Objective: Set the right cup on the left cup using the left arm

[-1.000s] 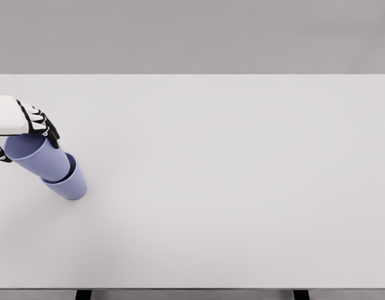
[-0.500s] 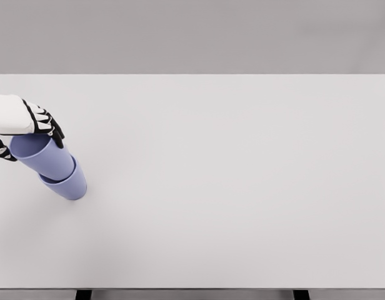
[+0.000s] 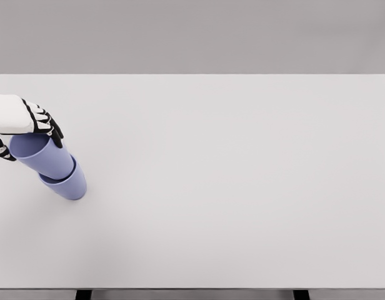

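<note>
Cup nested at the frame's left edge.
The left hand (image 3: 20,122) grips the upper cup's (image 3: 42,155) rim, seating it inside the lower cup (image 3: 70,185).

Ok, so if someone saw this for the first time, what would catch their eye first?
Probably the two periwinkle-blue cups at the far left of the white table: the upper cup sits nested in the lower cup, the only colour in view. Next, the white and black left hand grasping the upper cup's rim at the picture's left edge.
</note>
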Action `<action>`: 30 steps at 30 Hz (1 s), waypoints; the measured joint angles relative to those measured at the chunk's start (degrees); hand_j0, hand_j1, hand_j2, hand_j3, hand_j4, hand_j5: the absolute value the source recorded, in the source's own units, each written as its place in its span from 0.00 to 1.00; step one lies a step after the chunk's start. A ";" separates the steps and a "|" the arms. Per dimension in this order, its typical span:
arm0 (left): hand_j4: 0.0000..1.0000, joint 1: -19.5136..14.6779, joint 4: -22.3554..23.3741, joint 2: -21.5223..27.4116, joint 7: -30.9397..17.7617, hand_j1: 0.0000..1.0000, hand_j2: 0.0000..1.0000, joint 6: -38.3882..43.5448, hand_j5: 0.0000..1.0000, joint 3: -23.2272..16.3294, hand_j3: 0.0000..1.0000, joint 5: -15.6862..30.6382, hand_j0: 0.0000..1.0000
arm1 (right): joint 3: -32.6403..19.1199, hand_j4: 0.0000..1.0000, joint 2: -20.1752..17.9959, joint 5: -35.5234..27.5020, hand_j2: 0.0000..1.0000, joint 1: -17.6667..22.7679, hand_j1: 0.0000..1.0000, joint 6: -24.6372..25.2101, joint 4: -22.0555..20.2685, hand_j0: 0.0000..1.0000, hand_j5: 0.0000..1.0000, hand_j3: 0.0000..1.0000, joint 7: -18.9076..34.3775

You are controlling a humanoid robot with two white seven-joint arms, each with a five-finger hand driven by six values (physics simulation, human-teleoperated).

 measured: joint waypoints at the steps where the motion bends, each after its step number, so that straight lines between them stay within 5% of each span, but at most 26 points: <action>1: 0.68 0.00 0.00 0.01 0.00 0.68 0.68 0.00 0.68 -0.01 0.68 -0.03 0.68 | 0.00 1.00 0.00 0.00 1.00 0.09 1.00 0.00 0.01 1.00 1.00 1.00 0.00; 30: 0.84 0.00 -0.21 0.12 0.07 0.84 0.84 -0.01 0.84 0.17 0.84 -0.23 0.84 | 0.00 1.00 0.00 -0.01 1.00 0.00 1.00 0.00 -0.01 1.00 1.00 1.00 0.00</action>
